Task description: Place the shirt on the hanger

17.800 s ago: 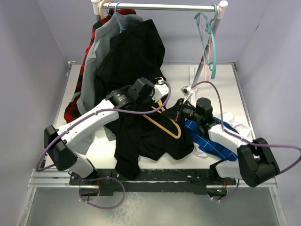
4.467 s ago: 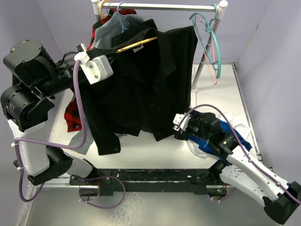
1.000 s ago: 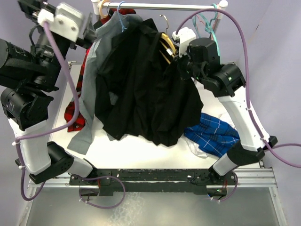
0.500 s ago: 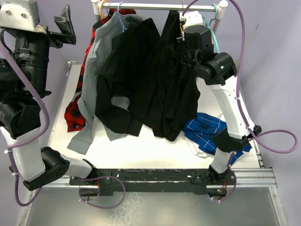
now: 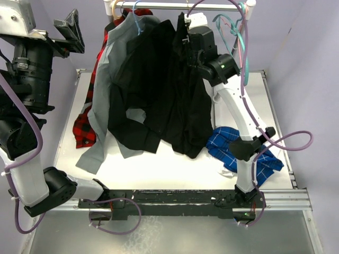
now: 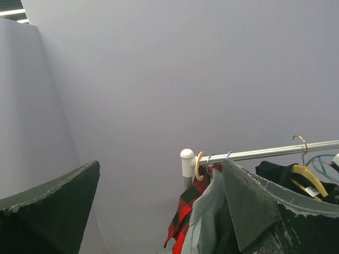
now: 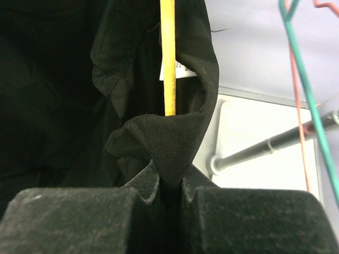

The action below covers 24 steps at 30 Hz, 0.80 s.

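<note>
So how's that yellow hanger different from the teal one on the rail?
The yellow hanger carries the black shirt; the teal hanger is bare. The right arm pinches the shirt's cloth in its jaws just below the yellow hanger; no arm holds the teal hanger. The yellow hanger sits midway along the rail, the teal hanger at its right end. Both are thin hangers up at the rail.

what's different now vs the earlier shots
The shirt and the hanger rose from the table to the rail. The left gripper lifted them, then let go and is now open, raised at the left; the right gripper took over, its fingers pinching the shirt by the hanger. The grey shirt and teal hanger stayed on the rail, the blue-checked shirt on the table.
</note>
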### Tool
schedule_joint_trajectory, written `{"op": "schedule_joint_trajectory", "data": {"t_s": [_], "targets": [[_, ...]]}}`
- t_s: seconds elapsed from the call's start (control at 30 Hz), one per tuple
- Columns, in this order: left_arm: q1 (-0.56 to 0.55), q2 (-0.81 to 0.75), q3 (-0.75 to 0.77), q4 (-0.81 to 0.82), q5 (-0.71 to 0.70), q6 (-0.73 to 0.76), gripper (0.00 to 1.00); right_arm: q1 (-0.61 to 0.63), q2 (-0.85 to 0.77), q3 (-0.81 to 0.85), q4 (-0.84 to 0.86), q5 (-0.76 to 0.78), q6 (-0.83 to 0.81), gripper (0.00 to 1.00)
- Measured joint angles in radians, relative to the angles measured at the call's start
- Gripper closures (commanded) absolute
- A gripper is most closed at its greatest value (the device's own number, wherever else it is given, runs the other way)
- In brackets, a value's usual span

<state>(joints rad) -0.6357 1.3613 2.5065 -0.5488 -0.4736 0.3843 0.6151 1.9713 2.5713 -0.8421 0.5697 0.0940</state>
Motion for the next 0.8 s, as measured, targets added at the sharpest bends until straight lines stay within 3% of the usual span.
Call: {"op": "schedule_joint_trajectory", "data": {"t_s": [0.57, 0.6, 0.63, 0.7, 0.73, 0.8], "targets": [[0.055, -0.002, -0.007, -0.063, -0.041, -0.034, 0.01, 0.000, 0.053, -0.056, 0.127, -0.125, -0.008, 1.00], [0.060, -0.002, -0.007, -0.064, -0.044, -0.035, 0.01, 0.000, 0.053, -0.064, 0.135, -0.129, -0.009, 0.95], [0.063, -0.002, -0.007, -0.067, -0.048, -0.035, 0.01, 0.001, 0.053, -0.071, 0.145, -0.137, -0.010, 0.72], [0.073, -0.002, -0.007, -0.071, -0.054, -0.038, 0.01, 0.001, 0.053, -0.074, 0.151, -0.146, -0.015, 0.05], [0.077, -0.001, -0.006, -0.072, -0.055, -0.042, 0.01, 0.001, 0.051, -0.076, 0.157, -0.148, -0.012, 0.00], [0.088, 0.000, -0.006, -0.077, -0.055, -0.044, 0.01, 0.001, 0.033, -0.115, 0.190, -0.152, -0.024, 0.00]]}}
